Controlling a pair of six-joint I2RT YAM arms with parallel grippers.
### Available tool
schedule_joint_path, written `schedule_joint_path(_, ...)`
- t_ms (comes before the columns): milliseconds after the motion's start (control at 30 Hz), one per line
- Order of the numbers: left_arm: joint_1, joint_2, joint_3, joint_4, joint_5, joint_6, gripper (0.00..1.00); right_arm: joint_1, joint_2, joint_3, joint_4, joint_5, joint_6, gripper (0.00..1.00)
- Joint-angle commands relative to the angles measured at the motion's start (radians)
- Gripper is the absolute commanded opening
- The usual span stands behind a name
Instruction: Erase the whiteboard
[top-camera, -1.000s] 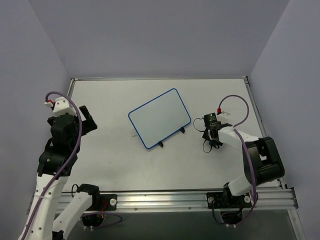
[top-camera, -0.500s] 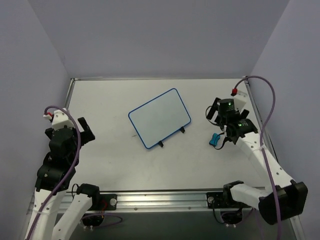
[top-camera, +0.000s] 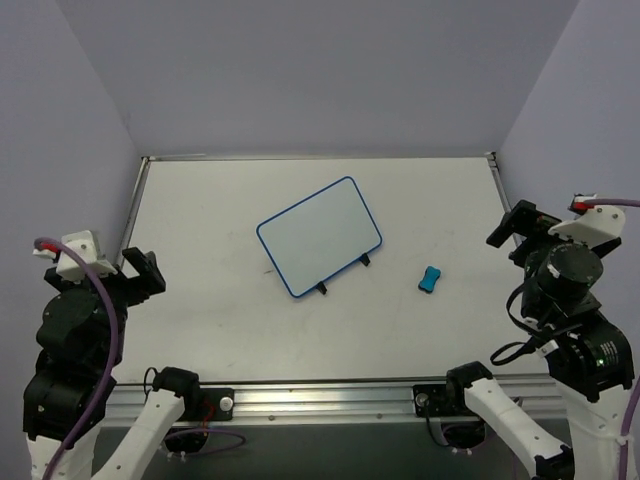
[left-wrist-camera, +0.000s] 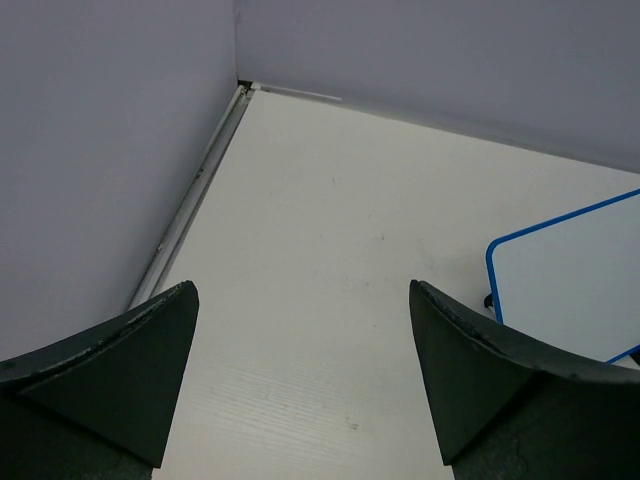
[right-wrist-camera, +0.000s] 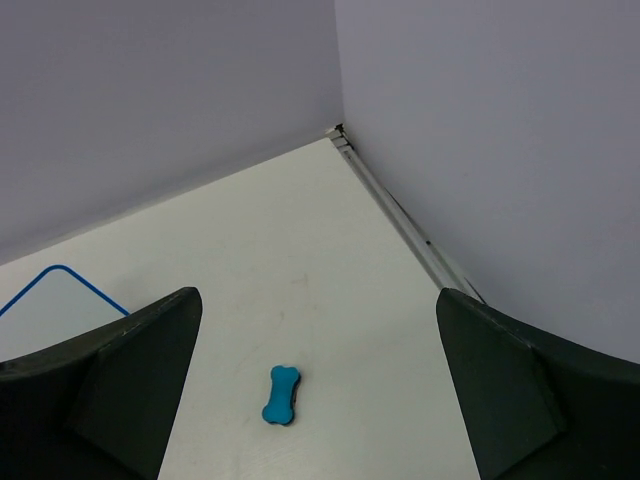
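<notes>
- lying near the middle of the white table (top-camera: 220, 300), the whiteboard (top-camera: 320, 236) sits turned at an angle, its long edges running from near-left to far-right.
- its thin blue frame has rounded corners, and two small black feet (top-camera: 322, 289) stick out along the near edge; from above its face shows plain white.
- a small blue bone-shaped eraser (top-camera: 430, 279) rests on the table to the right of the board, near it but clearly apart, with nothing touching it.
- the left gripper (top-camera: 138, 272) is raised at the near-left side, well apart from the board; its jaws are spread wide and hold nothing.
- in the left wrist view the two dark fingers (left-wrist-camera: 120, 370) frame bare table, with one blue corner of the board at the right edge.
- the right gripper (top-camera: 518, 232) is raised at the near-right side, well apart from the eraser; its jaws are also spread wide and hold nothing.
- in the right wrist view the eraser lies on the table between the two spread fingers (right-wrist-camera: 510, 390), and a corner of the board shows at the far left.
</notes>
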Motion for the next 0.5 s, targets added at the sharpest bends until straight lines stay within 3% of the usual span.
schedule_joint_path(0, -0.008, -0.032, 0.062, -0.06, -0.016, 0.051, 0.94, 0.003, -0.035, 0.033, -0.087, 0.041, -0.088, 1.0)
schedule_joint_path(467, -0.015, -0.073, -0.021, 0.002, 0.055, 0.064, 0.94, 0.003, -0.136, -0.062, -0.046, 0.014, -0.087, 1.0)
